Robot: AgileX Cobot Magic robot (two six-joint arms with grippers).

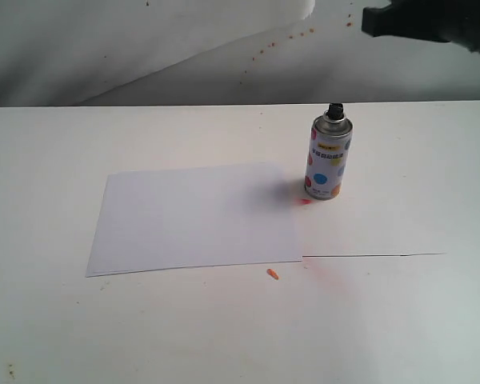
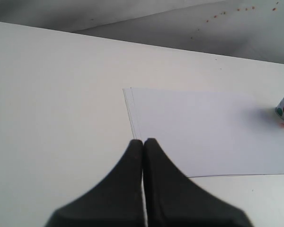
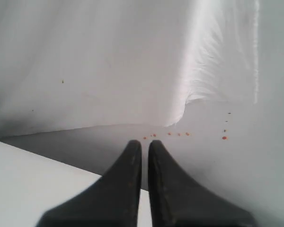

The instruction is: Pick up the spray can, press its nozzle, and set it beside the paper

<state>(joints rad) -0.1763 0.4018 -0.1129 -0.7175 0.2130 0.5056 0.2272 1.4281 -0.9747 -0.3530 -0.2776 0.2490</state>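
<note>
You are looking at one white dotted aerosol spray can [image 1: 329, 164], one tiny black plastic nozzle [image 1: 334, 107], one flat white paper sheet [image 1: 196, 218] and one small orange scrap [image 1: 273, 274].

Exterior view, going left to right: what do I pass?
paper → spray can, standing upright just off the paper's right edge → right arm, dark, at the top right corner.

Matte black, smooth, wedge-tapered: left gripper [image 2: 143, 141], right gripper [image 3: 145, 143].
</note>
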